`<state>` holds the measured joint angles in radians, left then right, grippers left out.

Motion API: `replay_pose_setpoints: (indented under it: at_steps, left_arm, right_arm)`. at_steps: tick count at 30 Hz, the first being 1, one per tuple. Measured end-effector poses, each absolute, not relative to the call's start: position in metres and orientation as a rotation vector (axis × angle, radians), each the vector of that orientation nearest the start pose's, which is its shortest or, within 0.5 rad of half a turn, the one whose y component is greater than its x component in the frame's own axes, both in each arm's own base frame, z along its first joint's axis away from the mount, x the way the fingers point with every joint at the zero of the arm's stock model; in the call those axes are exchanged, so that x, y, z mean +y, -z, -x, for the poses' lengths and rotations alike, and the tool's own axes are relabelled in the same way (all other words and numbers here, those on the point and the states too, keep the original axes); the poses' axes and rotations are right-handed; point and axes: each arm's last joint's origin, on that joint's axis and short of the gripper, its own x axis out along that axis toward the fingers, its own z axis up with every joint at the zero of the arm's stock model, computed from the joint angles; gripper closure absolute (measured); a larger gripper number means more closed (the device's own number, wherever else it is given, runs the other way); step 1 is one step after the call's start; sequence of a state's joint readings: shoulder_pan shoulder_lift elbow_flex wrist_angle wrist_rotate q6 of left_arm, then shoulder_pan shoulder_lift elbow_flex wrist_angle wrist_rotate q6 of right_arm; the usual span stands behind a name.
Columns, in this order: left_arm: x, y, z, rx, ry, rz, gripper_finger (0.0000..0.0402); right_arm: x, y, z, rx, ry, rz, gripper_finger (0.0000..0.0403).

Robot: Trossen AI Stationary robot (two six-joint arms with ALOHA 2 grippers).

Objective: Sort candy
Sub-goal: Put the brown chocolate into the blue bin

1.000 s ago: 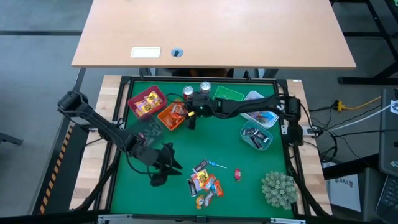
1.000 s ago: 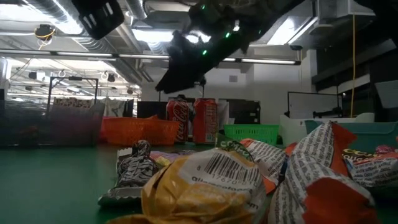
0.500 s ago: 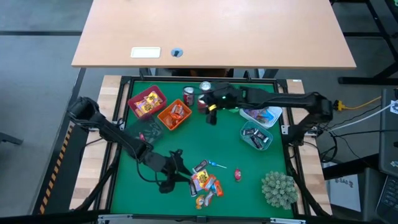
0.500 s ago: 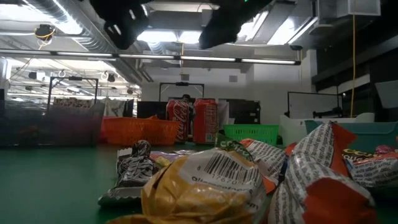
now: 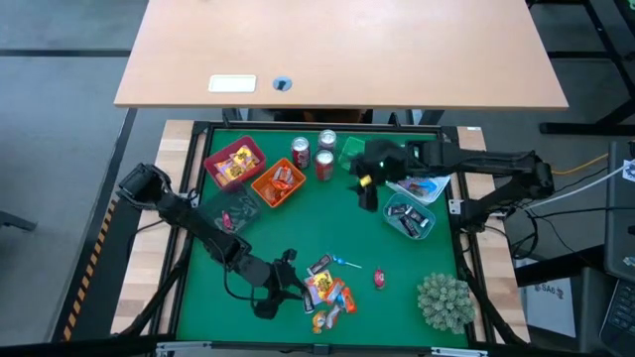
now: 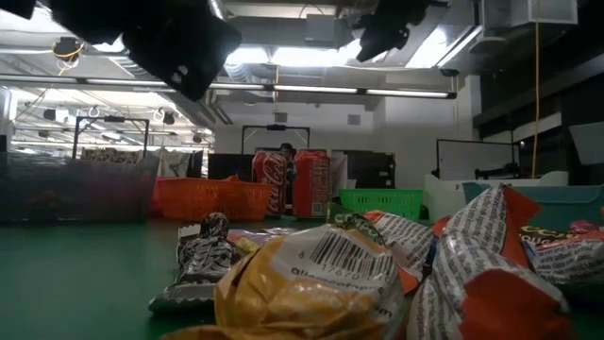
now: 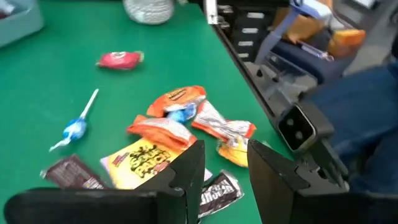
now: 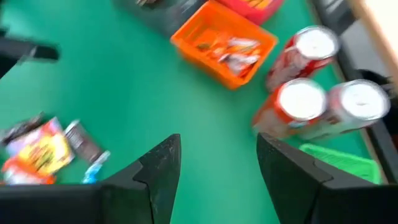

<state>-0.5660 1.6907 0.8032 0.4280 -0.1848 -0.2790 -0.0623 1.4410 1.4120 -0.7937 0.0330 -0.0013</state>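
Note:
The candy lies in a loose pile (image 5: 327,293) near the table's front edge. It holds a yellow wrapper (image 7: 142,159), orange wrappers (image 7: 176,100) and dark wrappers (image 7: 221,190). A blue lollipop (image 7: 74,128) and a red sweet (image 7: 120,59) lie a little apart. My left gripper (image 5: 293,288) is open and low at the pile's left side, its fingers (image 7: 186,168) just short of the yellow wrapper. My right gripper (image 5: 367,196) hangs open high over the table's far middle, with nothing between its fingers (image 8: 163,168).
Bins stand along the far side: a red one (image 5: 234,164), an orange one (image 5: 278,183), a dark one (image 5: 234,208), a green basket (image 5: 357,149), a pale one (image 5: 417,184) and a grey one (image 5: 409,218). Soda cans (image 8: 298,102) stand among them. A spiky plant ball (image 5: 444,302) sits front right.
My left gripper has moved down and toward the candy pile, rolling about its own axis. My right gripper has risen and gone from the orange bin toward the table's right edge. No candy has moved.

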Motion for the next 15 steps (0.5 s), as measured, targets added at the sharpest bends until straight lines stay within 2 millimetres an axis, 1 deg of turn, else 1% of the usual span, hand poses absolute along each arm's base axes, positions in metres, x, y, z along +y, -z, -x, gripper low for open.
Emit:
replay_pose_setpoints:
  at_steps: [4, 10, 15]
  left_arm:
    - [-0.185, -0.162, -0.291, 0.451, 0.346, 0.029, 0.0291]
    - [-0.188, -0.151, -0.297, 0.410, 0.319, 0.071, 0.0291]
    - [-0.189, -0.140, -0.297, 0.458, 0.337, 0.051, 0.0291]
  right_arm:
    - [0.000, -0.346, -0.296, 0.850, 0.027, 0.017, 0.0193]
    - [0.024, -0.346, -0.296, 0.844, -0.016, -0.022, 0.0193]
    - [0.038, -0.344, -0.296, 0.850, -0.035, -0.055, 0.0194]
